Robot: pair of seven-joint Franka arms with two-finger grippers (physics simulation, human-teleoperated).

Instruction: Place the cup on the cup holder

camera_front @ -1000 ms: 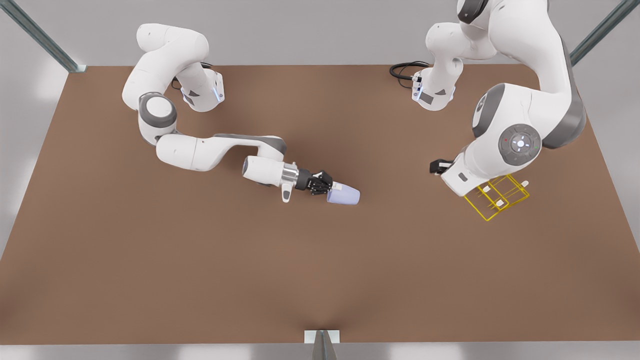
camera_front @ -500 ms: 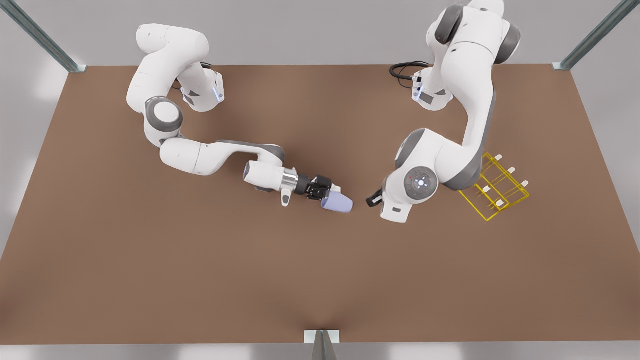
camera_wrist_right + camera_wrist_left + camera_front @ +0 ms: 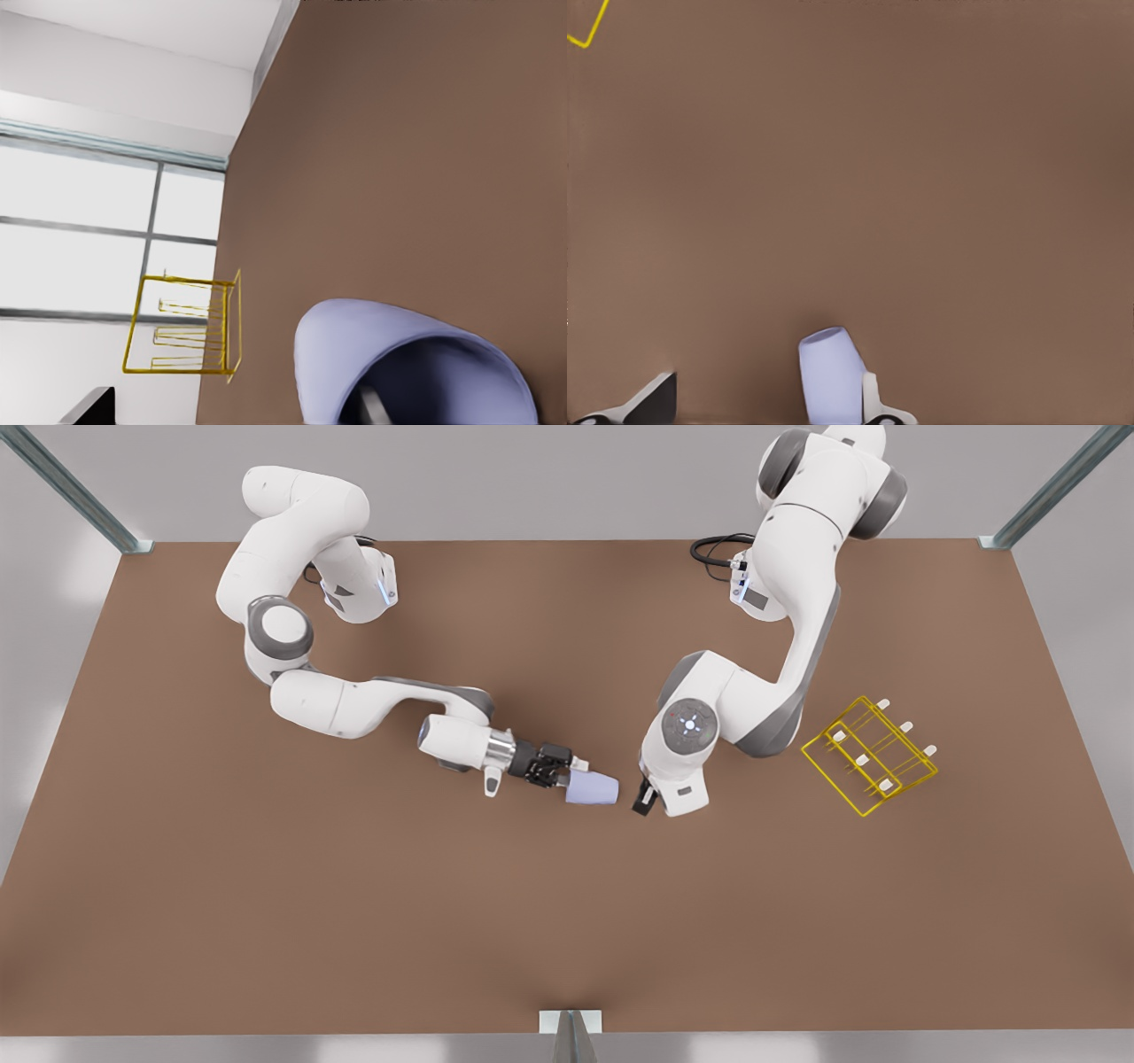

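The lavender-blue cup lies on its side near the table's middle, at my right gripper, which is open around its rim. In the right wrist view the cup shows its open mouth, with one finger inside it. My left gripper hangs just to the front view's right of the cup, pointing down with its fingers open. From the left wrist, the cup lies between those spread fingers, close to one of them. The yellow wire cup holder stands uncovered on the table at the front view's right.
A black cable loops beside the arm base at the rear. Metal frame posts rise at the back corners, and a bracket sits at the front edge. Bare brown table lies between cup and front edge.
My left arm has swung from over the cup holder toward the middle, stopping beside the cup and uncovering the rack. My right gripper, open at the cup, has shifted slightly toward the front.
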